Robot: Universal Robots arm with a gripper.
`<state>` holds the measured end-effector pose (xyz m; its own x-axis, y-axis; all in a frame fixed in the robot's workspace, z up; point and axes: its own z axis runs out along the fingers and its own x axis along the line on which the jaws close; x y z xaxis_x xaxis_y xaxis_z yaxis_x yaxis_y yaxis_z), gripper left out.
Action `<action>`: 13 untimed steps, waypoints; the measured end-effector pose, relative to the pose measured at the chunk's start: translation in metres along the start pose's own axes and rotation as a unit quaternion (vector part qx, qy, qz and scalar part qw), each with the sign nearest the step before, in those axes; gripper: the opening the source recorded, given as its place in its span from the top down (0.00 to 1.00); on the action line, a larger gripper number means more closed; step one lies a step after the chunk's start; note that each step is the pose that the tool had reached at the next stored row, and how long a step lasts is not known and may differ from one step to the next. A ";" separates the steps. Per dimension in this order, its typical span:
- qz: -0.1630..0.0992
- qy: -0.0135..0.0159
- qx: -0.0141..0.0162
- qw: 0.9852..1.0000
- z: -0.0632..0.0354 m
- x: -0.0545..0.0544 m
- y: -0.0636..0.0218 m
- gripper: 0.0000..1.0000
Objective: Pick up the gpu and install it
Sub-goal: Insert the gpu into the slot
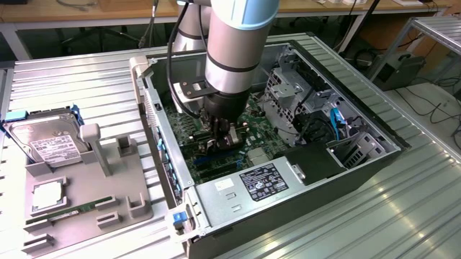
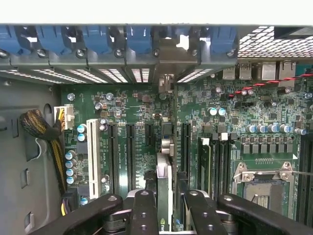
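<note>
Item: gpu (image 2: 164, 186), held edge-on between the fingers of the gripper (image 2: 165, 215), which are pinched shut on its upper edge. In the wrist view the card runs from the fingers toward the rear wall of the computer case (image 1: 360, 167), its silver end bracket (image 2: 168, 58) standing at one of the rear slot openings, beside the blue retainer clips (image 2: 98, 41).

Location: inside the open case, over the motherboard (image 2: 137, 112), near the case's rear wall; the arm (image 1: 234, 48) reaches straight down into it in the exterior view.

Condition of step: card lowered to slot level; whether its edge connector is fully seated cannot be told.

Handling notes, as judged from here: keep the card upright and parallel to the black expansion slots (image 2: 131, 152); press evenly along its length so neither end tips; let the bracket slide flush against the rear wall without catching the clips; avoid the blue capacitors (image 2: 82, 129) and white slot (image 2: 92, 152) alongside.

Also present: parts fixture (image 1: 86, 199) on the desk's left side in the exterior view, carrying a hard drive (image 1: 47, 143)
</note>
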<state>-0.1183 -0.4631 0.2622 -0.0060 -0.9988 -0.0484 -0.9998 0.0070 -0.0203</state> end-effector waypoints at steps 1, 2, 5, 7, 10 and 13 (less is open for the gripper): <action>0.000 0.000 0.000 1.000 0.0000 0.000 0.0000 0.73; 0.000 0.000 0.000 1.000 0.0000 0.000 0.0000 0.73; 0.000 0.000 0.000 1.000 0.0004 0.000 0.0002 0.73; 0.000 -0.001 0.001 1.000 0.0023 0.000 0.0005 0.73; 0.000 0.000 0.000 1.000 0.0052 0.000 0.0025 0.73; 0.000 -0.001 0.000 1.000 0.0060 0.000 0.0030 0.73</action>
<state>-0.1212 -0.4630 0.2562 -0.0060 -0.9988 -0.0495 -0.9998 0.0071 -0.0212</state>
